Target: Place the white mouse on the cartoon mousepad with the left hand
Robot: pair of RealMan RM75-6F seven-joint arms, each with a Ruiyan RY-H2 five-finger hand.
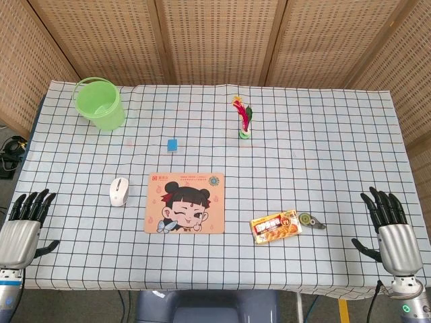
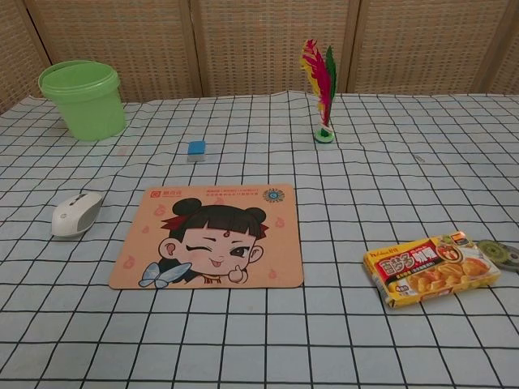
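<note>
Checked tablecloth (image 1: 323,155) cut off at near edge, wicker screens (image 1: 215,37) behind; left hand (image 1: 23,225) and right hand (image 1: 390,225) seen only from head view, fingers spread, grasping nothing, wrists cropped; cartoon mousepad (image 2: 212,237) central; white mouse (image 2: 75,214) just left of it, apart; round object (image 2: 500,253) at far right cropped in chest view, hard to identify

Open checked tablecloth (image 1: 81,222) lies between the open left hand (image 1: 23,225) and the white computer mouse (image 1: 119,191). The peach cartoon mousepad (image 1: 185,202) sits just beside it, its top bare.
</note>
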